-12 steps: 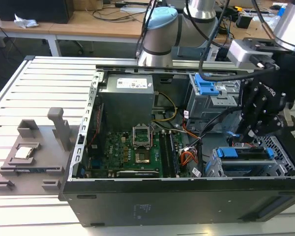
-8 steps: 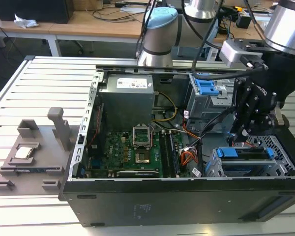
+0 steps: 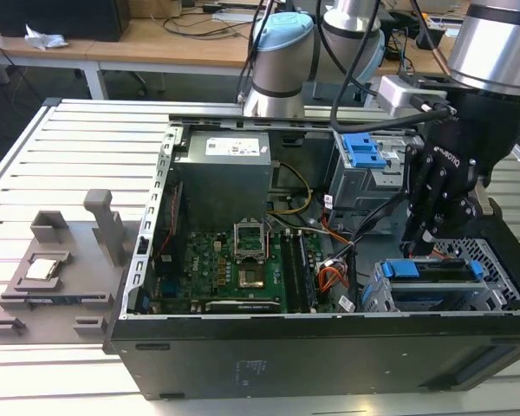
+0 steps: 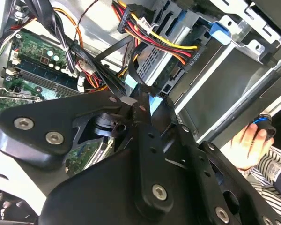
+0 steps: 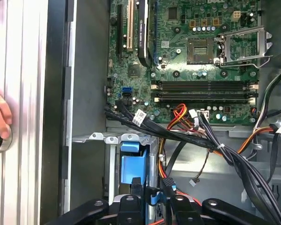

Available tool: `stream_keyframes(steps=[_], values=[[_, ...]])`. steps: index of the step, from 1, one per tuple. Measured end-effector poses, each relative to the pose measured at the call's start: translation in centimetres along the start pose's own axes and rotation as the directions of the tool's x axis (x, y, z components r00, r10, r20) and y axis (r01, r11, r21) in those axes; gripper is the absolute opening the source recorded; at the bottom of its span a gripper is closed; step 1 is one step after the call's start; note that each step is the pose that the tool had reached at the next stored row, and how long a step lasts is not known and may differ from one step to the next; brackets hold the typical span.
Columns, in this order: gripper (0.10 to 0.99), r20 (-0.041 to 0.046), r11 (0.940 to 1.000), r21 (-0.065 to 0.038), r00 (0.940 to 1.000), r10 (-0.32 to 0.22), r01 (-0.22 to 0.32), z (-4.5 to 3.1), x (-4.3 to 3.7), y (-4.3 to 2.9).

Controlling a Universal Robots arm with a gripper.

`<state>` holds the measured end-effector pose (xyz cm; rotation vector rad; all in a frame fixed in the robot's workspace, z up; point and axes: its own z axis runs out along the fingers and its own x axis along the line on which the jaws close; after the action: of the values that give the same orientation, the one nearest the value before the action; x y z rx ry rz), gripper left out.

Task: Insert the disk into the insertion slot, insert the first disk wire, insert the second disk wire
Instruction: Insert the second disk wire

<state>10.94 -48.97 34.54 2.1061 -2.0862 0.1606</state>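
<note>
The disk point(image 3: 433, 279) lies in the insertion slot point(image 3: 374, 299), a perforated silver cage at the case's front corner on the exterior view's right, with its blue carrier handle point(image 5: 130, 168) showing. A black plug with red, yellow and black wires point(image 4: 187, 54) sits in the disk's end. My gripper point(image 3: 419, 247) hangs over that end. In the second wrist view my gripper point(image 4: 136, 105) is part open at the connector of a pale blue flat wire point(image 4: 131, 88), close to the disk's free port point(image 4: 166, 89).
The open computer case point(image 3: 243, 364) holds the motherboard point(image 5: 201, 42), a grey power supply point(image 3: 221, 173) and cable bundles point(image 5: 210, 143) next to the cage. A blue latch point(image 3: 364, 152) sits on the bay behind. A person's hand point(image 4: 246, 145) rests outside the case.
</note>
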Motion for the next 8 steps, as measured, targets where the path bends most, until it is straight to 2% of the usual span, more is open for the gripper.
stream_keyframes(steps=[2,4,8], values=[[0.290,0.0000,1.0000,0.000,1.0000,0.000,0.000,0.01,0.00,0.00],[0.157,-0.0001,1.0000,0.000,1.0000,0.000,0.000,0.01,0.00,0.00],[0.149,-0.0002,1.0000,0.000,1.0000,0.000,0.000,0.01,0.00,0.00]])
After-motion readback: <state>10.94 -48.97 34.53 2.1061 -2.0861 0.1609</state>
